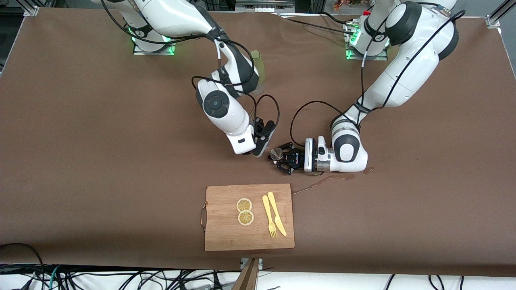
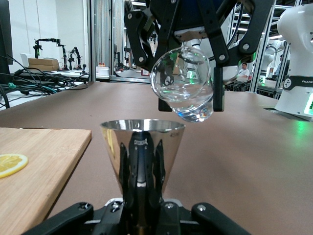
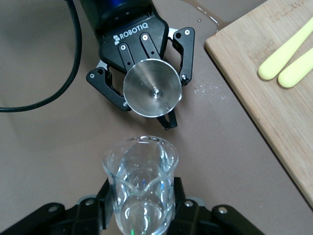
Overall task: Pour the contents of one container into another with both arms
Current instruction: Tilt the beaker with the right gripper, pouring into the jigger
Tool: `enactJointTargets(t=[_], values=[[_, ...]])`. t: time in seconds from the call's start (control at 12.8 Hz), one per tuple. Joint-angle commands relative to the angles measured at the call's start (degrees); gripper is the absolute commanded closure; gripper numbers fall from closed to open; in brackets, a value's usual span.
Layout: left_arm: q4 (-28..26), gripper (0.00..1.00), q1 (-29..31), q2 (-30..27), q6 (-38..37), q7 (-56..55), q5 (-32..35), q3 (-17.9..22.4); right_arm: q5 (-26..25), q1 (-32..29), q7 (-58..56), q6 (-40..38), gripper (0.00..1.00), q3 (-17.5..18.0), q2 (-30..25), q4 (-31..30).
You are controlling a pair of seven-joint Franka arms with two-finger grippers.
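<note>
We see the left end effector low over the brown worktop, its fingers pinching a small metal cone cup upright, mouth up. The right end effector hangs just beside it, pinching a clear glass beaker that is tipped forward. In the left wrist view the beaker sits above and close to the cone cup's rim, its lip not yet clearly over the mouth, so we judge the coming move turns on that small gap: the beaker's long axis leans toward the cone cup, and the right arm carries the pouring side while the left arm holds the receiver steady. A wet streak runs across the worktop from beneath the left arm toward a wooden cutting board, which lies nearer the front camera and carries two lemon slices and a yellow fork and knife. A tall greenish bottle stands near the right arm's forearm, partly hidden.
</note>
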Motion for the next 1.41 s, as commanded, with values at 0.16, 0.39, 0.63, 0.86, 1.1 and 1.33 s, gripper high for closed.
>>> enactJointTargets(t=[0.16, 0.39, 0.63, 0.86, 1.1, 1.33], values=[[-0.2, 1.0, -0.1, 1.0, 0.5, 3.2, -2.2, -0.6, -5.9, 2.3, 6.7, 0.3, 0.87, -1.1, 1.0, 3.0], [-0.3, 1.0, -0.4, 1.0, 0.5, 3.4, -3.2, -1.0, -7.6, 5.2, 9.2, 0.3, 0.87, -4.0, 1.7, 3.4], [-0.5, 1.0, -0.5, 0.9, 0.5, 3.4, -3.3, -1.3, -9.5, 7.8, 9.4, 0.2, 0.87, -6.8, 2.8, 4.7], [-0.5, 1.0, -0.5, 0.9, 0.4, 3.5, -3.3, -1.5, -10.6, 7.8, 9.4, 0.1, 0.87, -7.1, 3.1, 5.5], [-0.5, 1.0, -0.5, 0.9, 0.4, 3.5, -3.3, -1.9, -13.7, 8.2, 9.4, 0.1, 0.87, -7.1, 3.2, 5.8], [-0.4, 1.0, -0.4, 0.9, 0.5, 3.5, -3.3, -2.1, -14.3, 8.3, 9.4, 0.0, 0.87, -7.1, 3.2, 5.9]])
